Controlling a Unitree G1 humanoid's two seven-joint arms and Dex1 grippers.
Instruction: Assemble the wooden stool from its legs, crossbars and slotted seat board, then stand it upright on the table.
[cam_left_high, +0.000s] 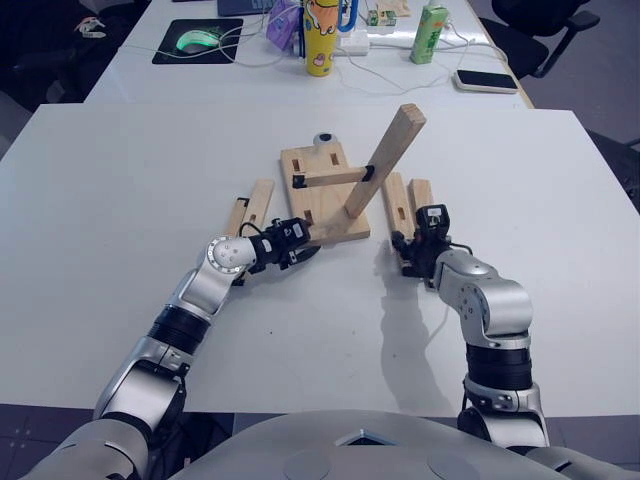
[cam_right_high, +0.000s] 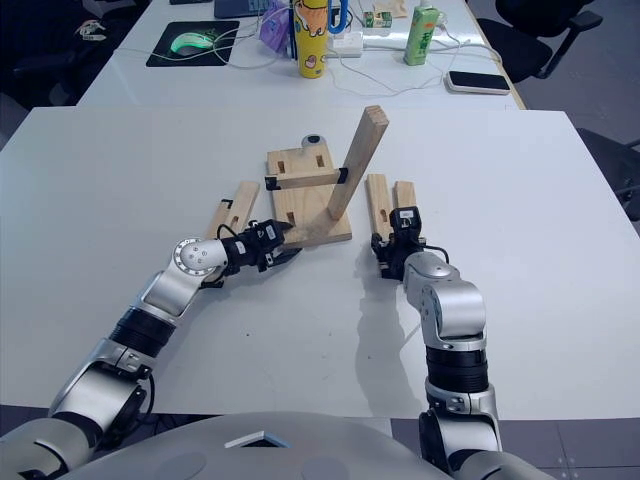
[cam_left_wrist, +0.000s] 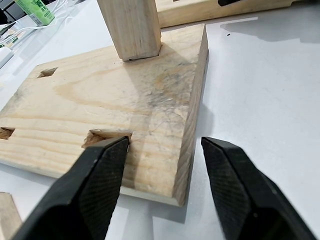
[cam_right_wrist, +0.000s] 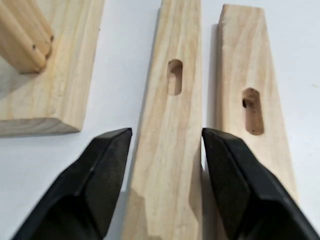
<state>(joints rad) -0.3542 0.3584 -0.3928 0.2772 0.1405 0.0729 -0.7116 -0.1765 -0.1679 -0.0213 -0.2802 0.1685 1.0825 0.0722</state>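
Note:
The slotted seat board (cam_left_high: 318, 215) lies flat mid-table. One leg (cam_left_high: 385, 160) stands tilted in a slot of it, with a crossbar (cam_left_high: 330, 179) joined to it by black brackets. My left gripper (cam_left_high: 308, 250) is open at the board's near left corner (cam_left_wrist: 100, 95), one finger over the top face and the other beside the edge. Two loose legs (cam_left_high: 397, 195) lie right of the board. My right gripper (cam_right_wrist: 166, 134) is open astride the near end of the inner leg (cam_right_wrist: 172, 90); the outer leg (cam_right_wrist: 250, 100) lies alongside. One more leg and a crossbar with black ends rest left of the board.
A small black round object (cam_left_high: 323, 138) sits just behind the board. The far desk holds a yellow cup (cam_left_high: 320, 40), a green carton (cam_left_high: 430, 33), a phone (cam_left_high: 485, 80) and a mouse on a pad (cam_left_high: 197, 41). The white table (cam_left_high: 120, 200) has free room at left and front.

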